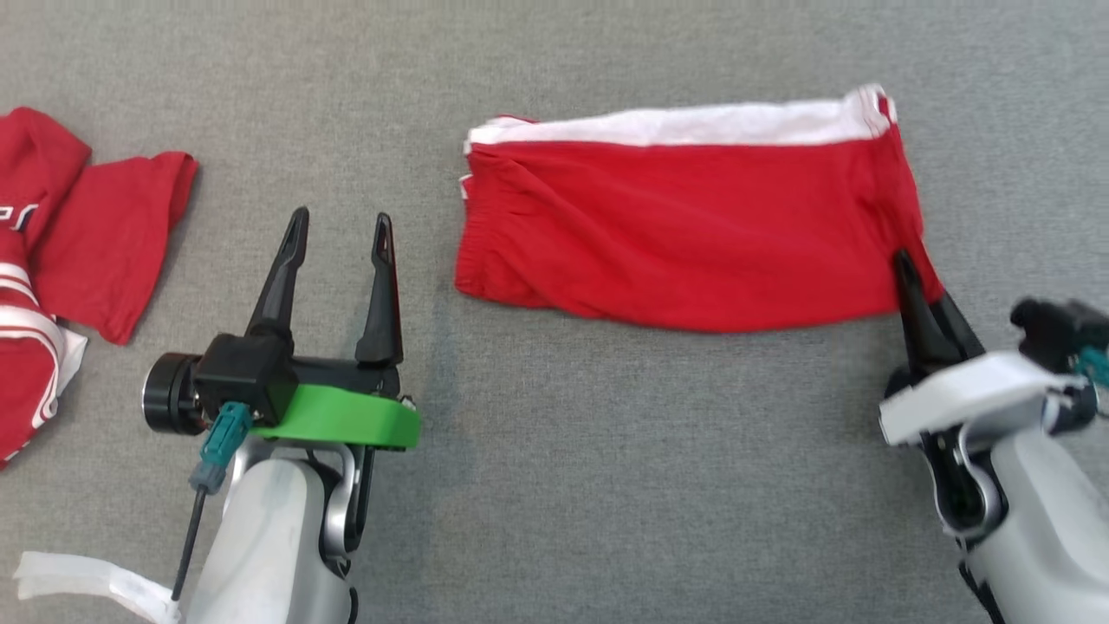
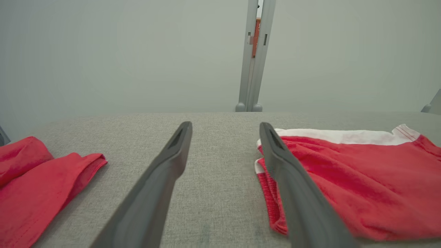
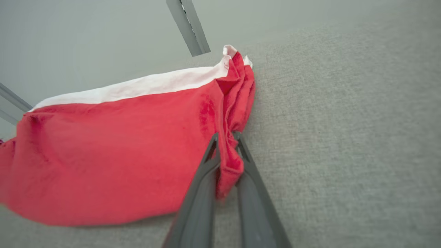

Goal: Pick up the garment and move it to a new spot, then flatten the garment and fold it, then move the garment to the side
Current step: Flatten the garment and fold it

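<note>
The garment (image 1: 684,217) is a folded red piece with a white band along its far edge, lying on the grey surface right of centre. In the right wrist view the garment (image 3: 113,148) has its near right corner pinched between my right gripper's (image 3: 225,137) two dark fingers. In the head view that right gripper (image 1: 908,264) sits at the garment's lower right corner, shut on the cloth. My left gripper (image 1: 340,227) stands open over bare surface just left of the garment. The left wrist view shows the left gripper (image 2: 225,132) open, with the garment (image 2: 351,179) beside its right finger.
Another red garment with white stripes (image 1: 78,251) lies crumpled at the far left, also seen as red cloth (image 2: 38,182) in the left wrist view. A grey wall and an upright post (image 2: 253,55) stand beyond the surface's far edge.
</note>
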